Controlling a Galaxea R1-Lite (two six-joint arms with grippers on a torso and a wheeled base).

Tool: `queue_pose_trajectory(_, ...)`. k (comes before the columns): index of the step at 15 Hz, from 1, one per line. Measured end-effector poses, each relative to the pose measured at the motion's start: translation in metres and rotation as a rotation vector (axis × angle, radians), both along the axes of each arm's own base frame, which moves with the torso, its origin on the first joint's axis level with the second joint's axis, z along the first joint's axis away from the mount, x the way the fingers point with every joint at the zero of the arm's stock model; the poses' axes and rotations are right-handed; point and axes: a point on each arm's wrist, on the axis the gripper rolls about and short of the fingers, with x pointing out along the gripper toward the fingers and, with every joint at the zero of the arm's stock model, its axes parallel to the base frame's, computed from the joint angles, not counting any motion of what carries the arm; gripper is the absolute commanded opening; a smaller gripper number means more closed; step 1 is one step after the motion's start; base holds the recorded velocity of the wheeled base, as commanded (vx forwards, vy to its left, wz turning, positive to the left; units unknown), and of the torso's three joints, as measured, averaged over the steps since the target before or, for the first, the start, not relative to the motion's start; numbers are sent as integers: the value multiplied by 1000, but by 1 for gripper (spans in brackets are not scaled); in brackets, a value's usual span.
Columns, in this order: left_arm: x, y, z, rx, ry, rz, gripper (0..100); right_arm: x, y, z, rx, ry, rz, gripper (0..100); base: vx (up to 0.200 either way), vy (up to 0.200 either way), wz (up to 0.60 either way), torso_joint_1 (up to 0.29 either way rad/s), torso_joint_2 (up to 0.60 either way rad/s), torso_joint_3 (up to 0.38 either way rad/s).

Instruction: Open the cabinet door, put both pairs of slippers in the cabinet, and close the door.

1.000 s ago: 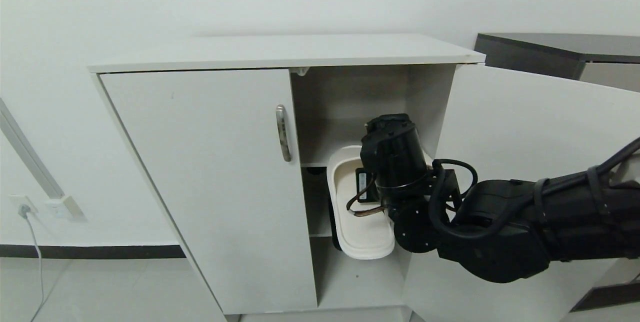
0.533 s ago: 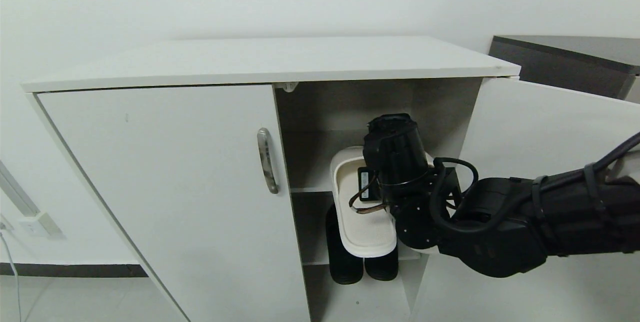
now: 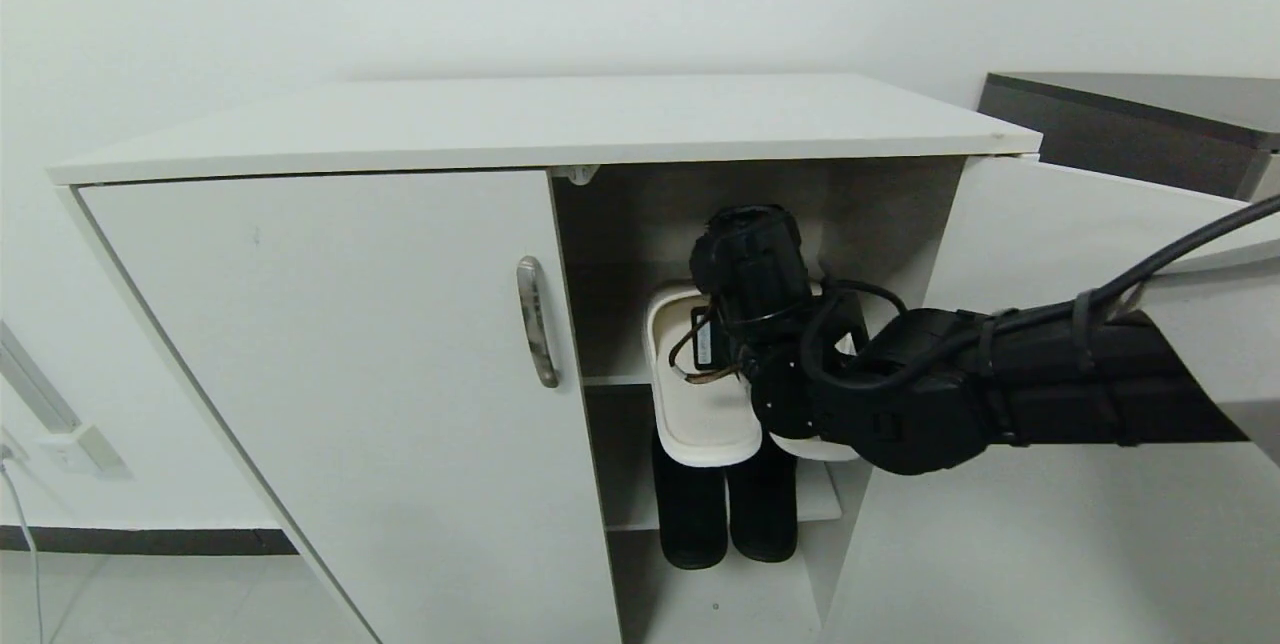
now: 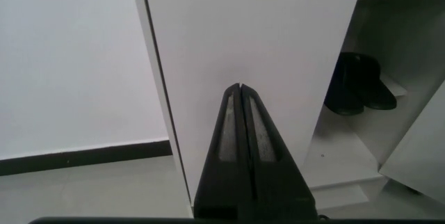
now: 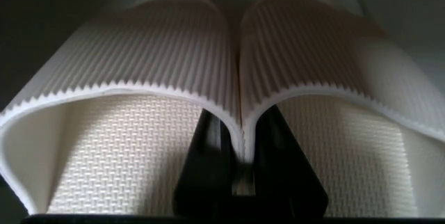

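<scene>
- Cabinet [image 3: 540,124]: right door [image 3: 1050,254] stands wide open. The left door [image 3: 330,374] is closed.
- Right gripper [image 5: 240,158]: clenched on the white slippers [image 3: 700,414], pinching the two adjoining strap edges together between the pair.
- The white slippers lie toes-in at the front edge of the upper shelf [image 3: 615,380]. Their heels hang out past that edge, above the black slippers [image 3: 725,514].
- The black slippers sit on the lower shelf [image 3: 625,526], heels overhanging its front edge.
- Left gripper [image 4: 240,95]: fingers pressed together on nothing, held outside the cabinet and facing the closed left door.
- Risk: if let go here, the white pair is likely to tip off the shelf edge, since much of each sole is unsupported.
- Risk: the hold is on soft strap edges only, so one slipper could slide free if the soles drag on the shelf while being pushed in.
- Risk: the wrist and its loose cable sit close to the right side of the opening and could catch there on the way out.
- Risk: any heels left proud of either shelf would probably stop the door from closing.
- Change over the last half second: the right arm has gone deeper. The white pair has moved in with it, uncovering more of the black pair.
- The shift in the whole view since one second ago is camera movement, not movement of the cabinet.
</scene>
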Motion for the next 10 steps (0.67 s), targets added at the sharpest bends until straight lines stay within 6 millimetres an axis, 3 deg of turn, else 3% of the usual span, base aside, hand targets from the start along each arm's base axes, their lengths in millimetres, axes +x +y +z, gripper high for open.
queue_pose_trajectory(10,0,0,0,0,0,0,0,55,11,1,1,-47,-64,0,0,0,0,0,0,0)
